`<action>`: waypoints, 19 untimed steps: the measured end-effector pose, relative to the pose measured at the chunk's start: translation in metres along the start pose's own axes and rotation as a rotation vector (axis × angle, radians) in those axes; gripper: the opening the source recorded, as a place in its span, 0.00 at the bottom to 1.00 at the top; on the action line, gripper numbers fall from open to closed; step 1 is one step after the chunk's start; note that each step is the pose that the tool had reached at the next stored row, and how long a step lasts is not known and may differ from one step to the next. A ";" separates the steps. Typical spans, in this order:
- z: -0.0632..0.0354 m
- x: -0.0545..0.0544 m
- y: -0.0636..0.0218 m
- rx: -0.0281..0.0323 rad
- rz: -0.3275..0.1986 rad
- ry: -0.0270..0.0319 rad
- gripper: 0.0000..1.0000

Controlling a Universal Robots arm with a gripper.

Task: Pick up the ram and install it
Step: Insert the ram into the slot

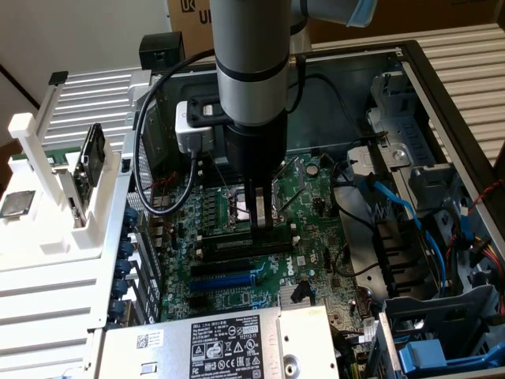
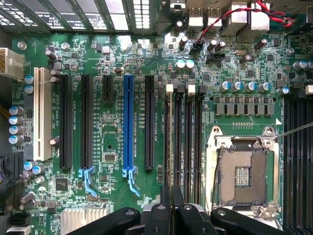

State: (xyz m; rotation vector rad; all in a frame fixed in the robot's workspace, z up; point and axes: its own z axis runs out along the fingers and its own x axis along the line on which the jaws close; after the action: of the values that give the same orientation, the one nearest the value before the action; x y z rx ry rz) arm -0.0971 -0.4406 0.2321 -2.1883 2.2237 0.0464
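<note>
Claw [image 1: 259, 227] pinching ram [image 2: 170, 147] by top edge, over memory slots [image 2: 188, 142] directly beneath. I judge: press straight down, no tilt.

Blue expansion slot [image 2: 128, 122]; empty CPU socket [image 2: 243, 176]; white slot [image 2: 39, 115].

green motherboard [image 2: 117, 132], blue expansion slot [image 2: 128, 122], white card slot [image 2: 41, 112], black tool [image 2: 171, 196], grey arm [image 1: 248, 55], blue cables [image 1: 394, 197]

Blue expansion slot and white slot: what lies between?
In the wrist view, two long black slots and one short black slot separate the blue expansion slot from the white slot.
</note>
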 end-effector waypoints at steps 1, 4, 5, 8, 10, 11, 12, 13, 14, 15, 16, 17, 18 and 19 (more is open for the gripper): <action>0.0003 0.000 0.0000 0.0001 0.000 -0.0001 0.12; 0.0027 0.000 0.0000 0.0000 0.000 0.0000 0.12; 0.0036 0.000 0.0000 0.0000 0.000 0.0000 0.12; 0.0040 0.000 0.0000 -0.0001 0.000 0.0002 0.12; 0.0041 0.000 0.0000 -0.0001 0.000 0.0001 0.12; 0.0041 0.000 0.0000 -0.0001 0.000 0.0000 0.12; 0.0041 0.000 0.0000 -0.0001 0.000 0.0000 0.12; 0.0041 0.000 0.0000 0.0000 0.000 0.0000 0.12; 0.0041 0.000 0.0000 -0.0001 0.000 0.0000 0.12; 0.0041 0.000 0.0000 0.0000 0.000 0.0000 0.12; 0.0041 0.000 0.0000 0.0000 0.000 0.0000 0.12; 0.0041 0.000 0.0000 0.0000 0.000 0.0000 0.12; 0.0041 0.000 0.0000 0.0000 0.000 0.0000 0.12; 0.0041 0.000 0.0000 0.0000 0.000 0.0000 0.12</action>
State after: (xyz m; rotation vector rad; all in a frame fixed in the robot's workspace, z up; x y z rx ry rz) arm -0.0971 -0.4406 0.2280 -2.1883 2.2238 0.0464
